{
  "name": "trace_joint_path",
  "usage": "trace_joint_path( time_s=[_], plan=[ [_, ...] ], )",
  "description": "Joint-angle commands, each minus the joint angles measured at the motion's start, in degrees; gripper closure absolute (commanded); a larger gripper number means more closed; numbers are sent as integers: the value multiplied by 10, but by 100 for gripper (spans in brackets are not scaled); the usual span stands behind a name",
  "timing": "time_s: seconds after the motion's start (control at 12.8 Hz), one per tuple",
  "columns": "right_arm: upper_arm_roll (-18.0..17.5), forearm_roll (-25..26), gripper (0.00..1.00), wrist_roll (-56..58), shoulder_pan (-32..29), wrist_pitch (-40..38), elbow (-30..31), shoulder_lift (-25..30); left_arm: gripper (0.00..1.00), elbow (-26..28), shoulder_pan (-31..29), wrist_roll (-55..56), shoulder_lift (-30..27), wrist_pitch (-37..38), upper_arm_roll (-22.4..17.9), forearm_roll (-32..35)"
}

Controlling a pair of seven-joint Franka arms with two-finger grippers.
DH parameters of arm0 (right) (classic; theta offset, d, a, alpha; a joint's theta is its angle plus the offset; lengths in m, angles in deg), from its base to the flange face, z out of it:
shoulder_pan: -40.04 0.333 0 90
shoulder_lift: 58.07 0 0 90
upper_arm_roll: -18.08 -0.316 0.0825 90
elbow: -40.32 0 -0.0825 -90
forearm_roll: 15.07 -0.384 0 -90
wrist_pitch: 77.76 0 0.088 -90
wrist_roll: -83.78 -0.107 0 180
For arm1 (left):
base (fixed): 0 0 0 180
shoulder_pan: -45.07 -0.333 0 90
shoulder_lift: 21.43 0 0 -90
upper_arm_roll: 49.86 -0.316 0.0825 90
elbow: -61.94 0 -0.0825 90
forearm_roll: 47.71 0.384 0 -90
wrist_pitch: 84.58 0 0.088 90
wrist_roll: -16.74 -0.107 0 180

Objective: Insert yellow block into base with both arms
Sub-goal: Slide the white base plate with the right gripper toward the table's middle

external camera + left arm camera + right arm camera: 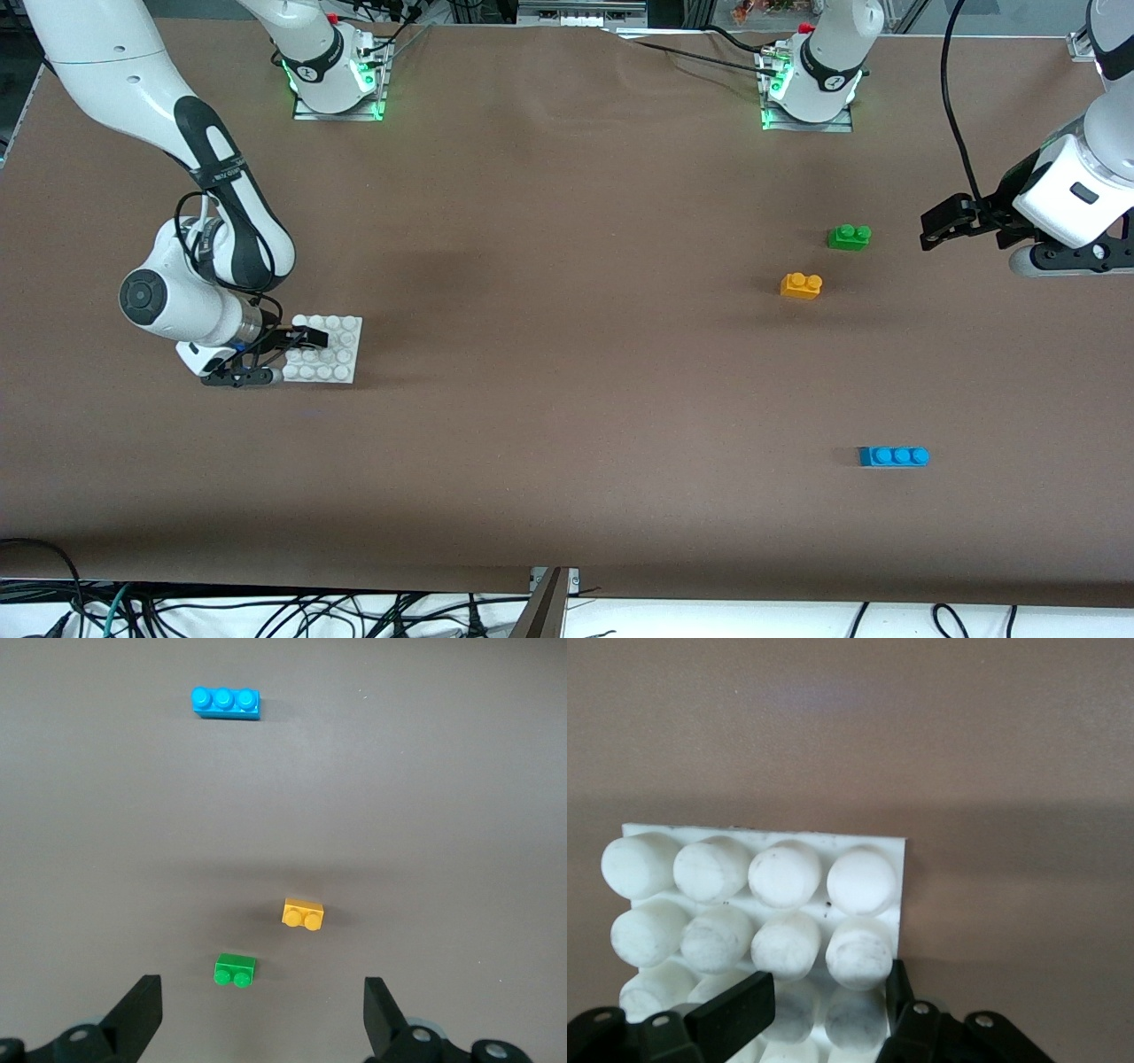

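The brown cloth-covered table was seen w/ two white jointed arms reaching over it. The right arm was bent low at its own end of the table; its black two-finger right gripper was set down at the edge of the flat square white plastic base, fingers drawn in around a row of round studs, apparently pinching the plate. The base lay flat on the cloth, approx. level w/ the table's middle depth.

The left arm was held above its own end of the table; the left gripper was spread wide, nothing between the fingers, hovering over bare cloth just beside the green brick.

Three bricks lay apart toward the left arm's end. The long blue three-stud plastic brick was nearest the front camera. The small orange-yellow two-stud plastic block sat untouched on the cloth, studs up, well apart from the base. The green two-stud brick lay near it, slightly farther from the camera.
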Motion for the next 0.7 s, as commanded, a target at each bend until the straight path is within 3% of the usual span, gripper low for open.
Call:
trace_joint_path(
  time_s=[0.0, 0.63],
  plan=[
    [-17, -7, 42, 2, -1, 1, -25, -32, 0, -18, 0, -9, 6, 13, -2, -14],
    [-32, -7, 42, -27, 16, -4, -36, -32, 0, -18, 0, -9, 6, 13, -2, -14]
  ],
)
